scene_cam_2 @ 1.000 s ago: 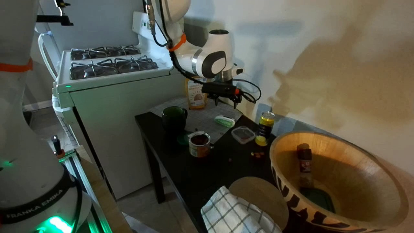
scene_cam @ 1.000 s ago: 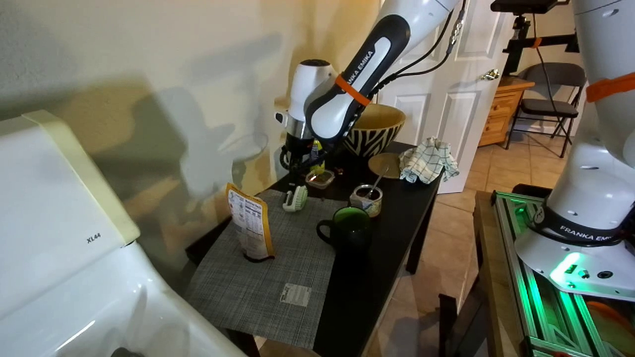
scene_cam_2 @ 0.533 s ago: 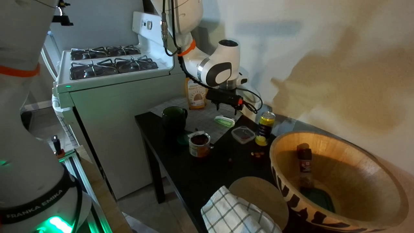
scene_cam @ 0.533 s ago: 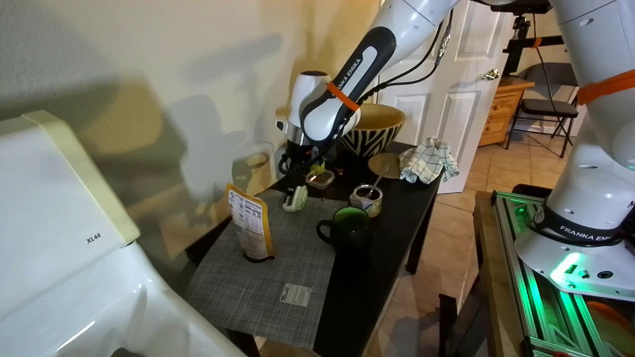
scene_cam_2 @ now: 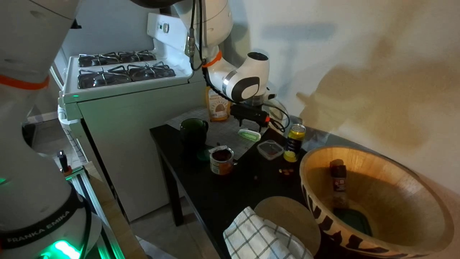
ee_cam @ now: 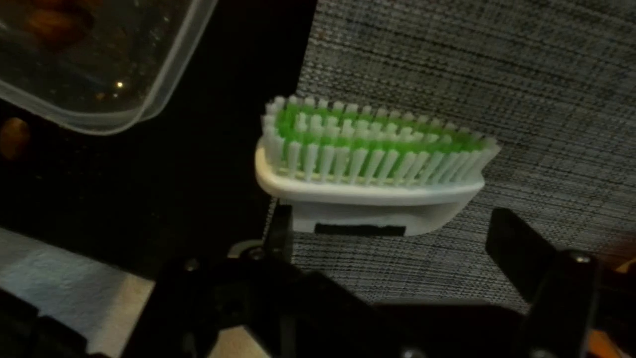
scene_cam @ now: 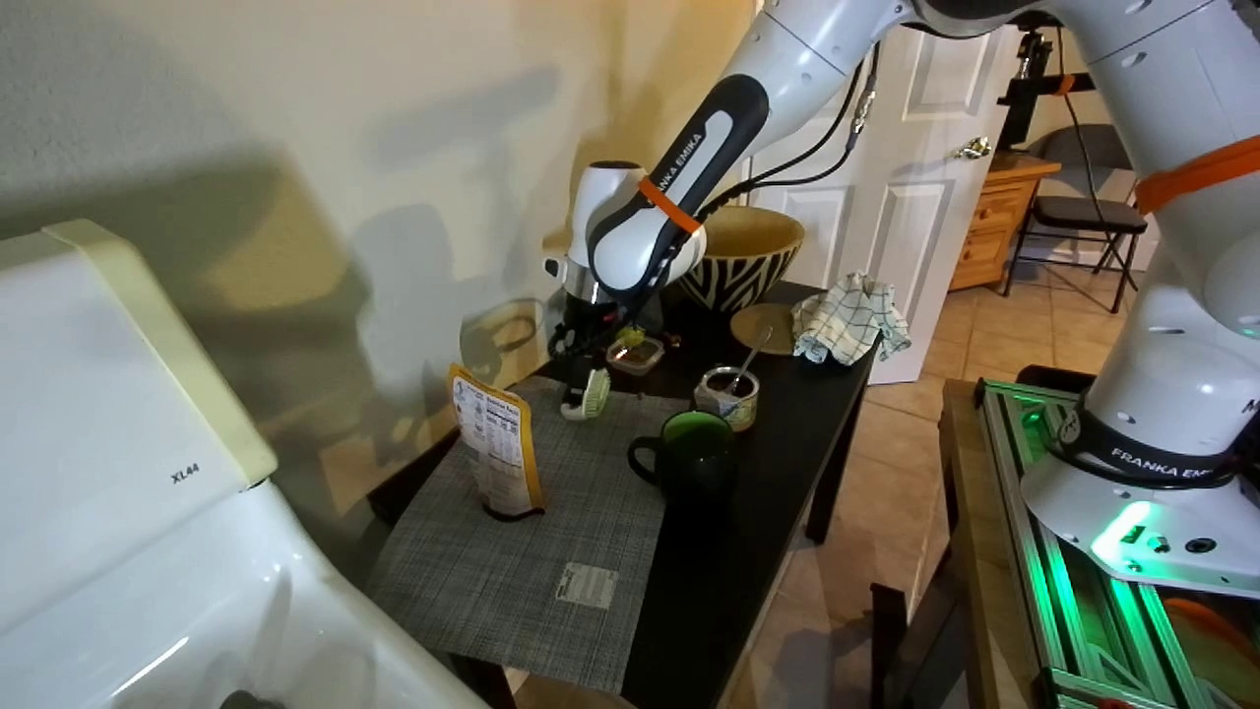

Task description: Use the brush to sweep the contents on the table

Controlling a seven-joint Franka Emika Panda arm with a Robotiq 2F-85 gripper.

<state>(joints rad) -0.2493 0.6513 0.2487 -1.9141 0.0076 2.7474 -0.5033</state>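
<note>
In the wrist view the brush (ee_cam: 370,192) lies on its side, a white body with green and white bristles. It rests at the edge of the grey mat on the black table (scene_cam_2: 215,196). My gripper (ee_cam: 392,217) stands open above it, fingers far apart with nothing gripped. The left finger (ee_cam: 281,228) overlaps the brush's near left end in view; whether it touches cannot be told. Apart to the right is the other finger (ee_cam: 516,248). In an exterior view the gripper (scene_cam_2: 250,126) hangs just over the brush (scene_cam_2: 249,135). Small brown bits (scene_cam_2: 286,172) lie on the table.
A clear plastic container (ee_cam: 171,79) and a yellow can (scene_cam_2: 294,143) stand near the brush. Around them are an opened tin (scene_cam_2: 221,167), a dark mug (scene_cam_2: 194,133), an upright pouch (scene_cam: 500,453), a big wooden bowl (scene_cam_2: 381,194) and a checked towel (scene_cam_2: 264,233). The wall runs close behind.
The arm has come down, bringing the gripper lower and nearer the brush. Its fingers have stayed apart. Brush and other objects have not moved.
</note>
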